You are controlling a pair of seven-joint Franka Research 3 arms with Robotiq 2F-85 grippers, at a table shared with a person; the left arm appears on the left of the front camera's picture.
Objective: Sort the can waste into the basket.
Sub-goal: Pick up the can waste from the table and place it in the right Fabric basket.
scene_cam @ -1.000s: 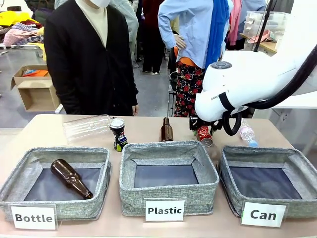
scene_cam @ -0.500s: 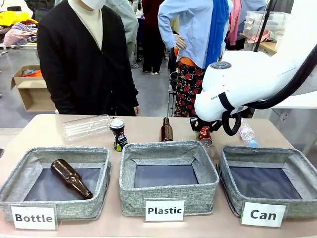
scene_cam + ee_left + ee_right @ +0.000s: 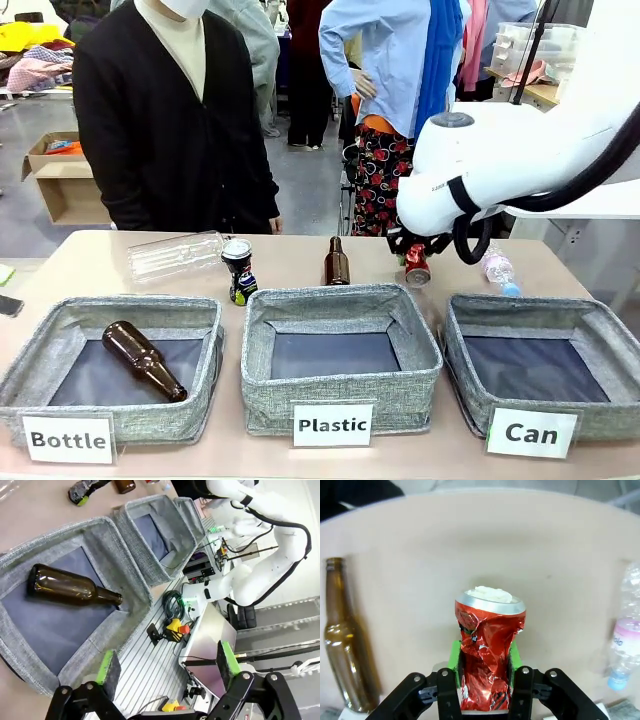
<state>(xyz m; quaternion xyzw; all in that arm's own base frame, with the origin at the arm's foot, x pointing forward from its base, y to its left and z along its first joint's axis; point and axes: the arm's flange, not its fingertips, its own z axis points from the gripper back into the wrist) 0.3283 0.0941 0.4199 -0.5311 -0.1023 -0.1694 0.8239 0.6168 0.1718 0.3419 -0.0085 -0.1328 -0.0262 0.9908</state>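
Front view, right hand [image 3: 414, 262]: clamped on the red can [image 3: 416, 270], over the far right of the desk [image 3: 290, 255].
Front view, red can: upright in the grip, beyond the gap between the Plastic basket [image 3: 340, 297] and the Can basket [image 3: 600, 330], outside both.
Front view, black can [image 3: 239, 272]: standing on the desk, just past the far left corner of the Plastic basket.
Front view, Can basket: near right, label facing the near edge.
Front view, Bottle basket [image 3: 120, 305]: near left, with a lying bottle [image 3: 143, 360] inside.
Front view, other items: lying bottle [image 3: 337, 263] left of the red can; big clear bottle [image 3: 175, 255] lying left of the black can; small clear bottle [image 3: 498, 270] right of the red can.
Front view, person [image 3: 170, 120]: standing at the far side, left of centre.
Left wrist view, left hand [image 3: 167, 665]: jaws wide apart, nothing between the pads [image 3: 110, 667].
Left wrist view, below it: Bottle basket [image 3: 125, 565] with the lying bottle [image 3: 70, 587]; black can [image 3: 80, 491] farther off.
Right wrist view, right hand [image 3: 484, 662]: pads [image 3: 453, 657] pressed on both sides of the red can [image 3: 487, 655].
Right wrist view, red can: crumpled, silver top pointing away.
Right wrist view, sides: lying bottle [image 3: 342, 640] to the left, small clear bottle [image 3: 625, 645] to the right, both apart from the can.
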